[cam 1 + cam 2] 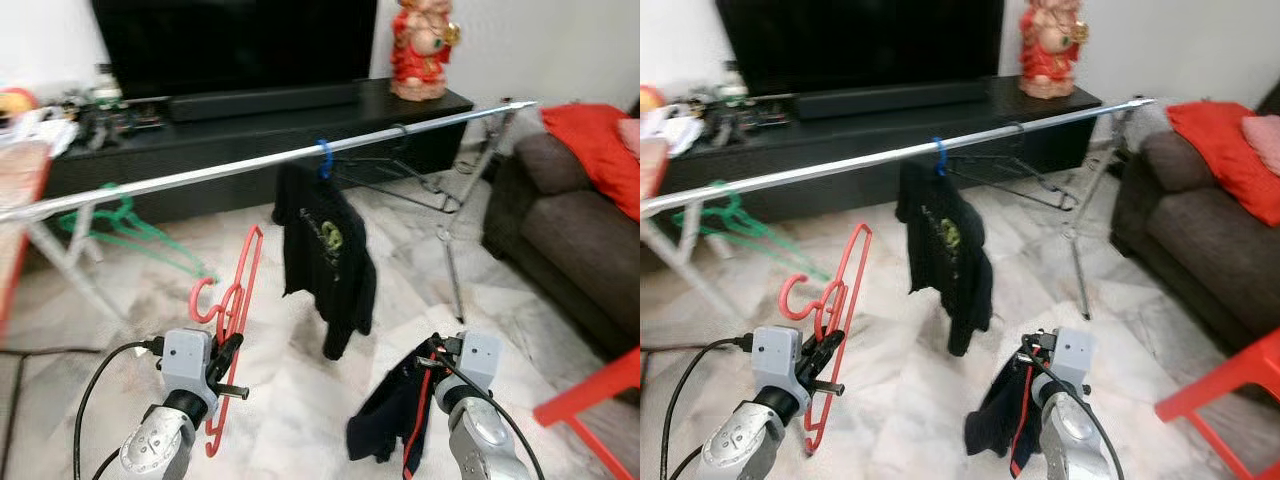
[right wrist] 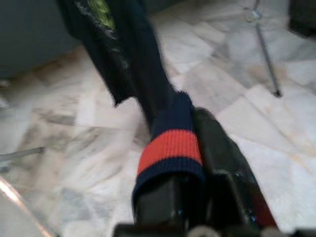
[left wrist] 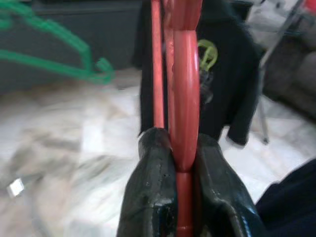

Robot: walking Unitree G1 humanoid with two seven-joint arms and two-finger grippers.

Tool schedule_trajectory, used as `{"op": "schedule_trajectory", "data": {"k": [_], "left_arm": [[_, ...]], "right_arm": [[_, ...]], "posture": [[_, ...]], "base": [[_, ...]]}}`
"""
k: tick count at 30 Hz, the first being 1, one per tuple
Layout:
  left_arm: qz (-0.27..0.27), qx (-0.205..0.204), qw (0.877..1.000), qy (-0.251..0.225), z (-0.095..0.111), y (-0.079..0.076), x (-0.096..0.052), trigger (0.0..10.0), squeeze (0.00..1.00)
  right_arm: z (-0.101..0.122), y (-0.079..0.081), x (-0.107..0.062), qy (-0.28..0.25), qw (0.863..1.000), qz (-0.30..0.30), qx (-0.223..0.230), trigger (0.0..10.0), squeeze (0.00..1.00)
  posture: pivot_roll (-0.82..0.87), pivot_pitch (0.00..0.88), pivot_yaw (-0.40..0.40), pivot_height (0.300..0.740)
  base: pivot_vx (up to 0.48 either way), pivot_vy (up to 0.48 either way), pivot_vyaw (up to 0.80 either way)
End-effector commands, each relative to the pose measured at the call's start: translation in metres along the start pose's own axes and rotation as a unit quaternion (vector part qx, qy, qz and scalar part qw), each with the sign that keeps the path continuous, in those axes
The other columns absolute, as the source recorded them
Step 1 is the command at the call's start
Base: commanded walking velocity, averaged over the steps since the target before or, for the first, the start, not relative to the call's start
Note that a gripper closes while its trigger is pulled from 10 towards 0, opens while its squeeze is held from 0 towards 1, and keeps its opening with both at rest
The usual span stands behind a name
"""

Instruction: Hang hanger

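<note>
Our left gripper (image 3: 182, 163) pinches the red hanger (image 1: 236, 300) tight below the rail (image 1: 200, 172). Our right gripper (image 2: 197, 163) is clamped on a navy garment (image 1: 392, 412) with a red stripe. We can read no writing on the hung black shirt (image 1: 325, 250).

Soft, even daylight fills the room, pale on the marble floor (image 1: 300, 400); both wrist views are blurred in the background.

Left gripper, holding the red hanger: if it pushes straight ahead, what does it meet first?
Probably the black T-shirt hanging from the silver rail; the left gripper, shut on the red plastic hanger, points toward it, though depth is unclear.
</note>
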State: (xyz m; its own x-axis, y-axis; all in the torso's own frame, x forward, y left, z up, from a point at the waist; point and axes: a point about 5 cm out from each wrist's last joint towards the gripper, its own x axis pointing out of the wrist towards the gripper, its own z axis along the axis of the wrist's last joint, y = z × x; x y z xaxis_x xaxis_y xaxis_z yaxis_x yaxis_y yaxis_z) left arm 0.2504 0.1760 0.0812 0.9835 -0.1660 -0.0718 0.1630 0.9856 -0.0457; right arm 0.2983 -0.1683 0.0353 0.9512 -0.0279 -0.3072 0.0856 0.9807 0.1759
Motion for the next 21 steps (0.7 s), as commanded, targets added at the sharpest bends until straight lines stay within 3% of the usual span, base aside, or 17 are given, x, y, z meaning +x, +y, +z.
{"op": "schedule_trajectory", "data": {"k": [1,17,21], "left_arm": [[-0.008,0.005,1.0,-0.014,0.0071,-0.0024,0.0031,10.0,0.0],[-0.012,0.007,1.0,-0.011,0.0072,-0.0025,0.0033,10.0,0.0],[-0.009,0.007,1.0,-0.009,0.0068,-0.002,0.003,10.0,0.0]], "right_arm": [[0.0017,-0.0019,-0.0004,-0.008,1.0,-0.003,-0.004,10.0,0.0],[0.0018,-0.0001,0.0004,-0.01,1.0,0.001,-0.011,10.0,0.0],[0.0035,0.0036,0.0001,-0.018,0.999,0.017,-0.022,10.0,0.0]], "posture": [[0.08,0.039,-0.006,0.74],[0.08,0.042,-0.004,0.74],[0.08,0.043,-0.002,0.74]], "base": [[-0.281,0.0,0.0],[-0.281,0.0,0.0],[0.0,0.0,0.11]]}}
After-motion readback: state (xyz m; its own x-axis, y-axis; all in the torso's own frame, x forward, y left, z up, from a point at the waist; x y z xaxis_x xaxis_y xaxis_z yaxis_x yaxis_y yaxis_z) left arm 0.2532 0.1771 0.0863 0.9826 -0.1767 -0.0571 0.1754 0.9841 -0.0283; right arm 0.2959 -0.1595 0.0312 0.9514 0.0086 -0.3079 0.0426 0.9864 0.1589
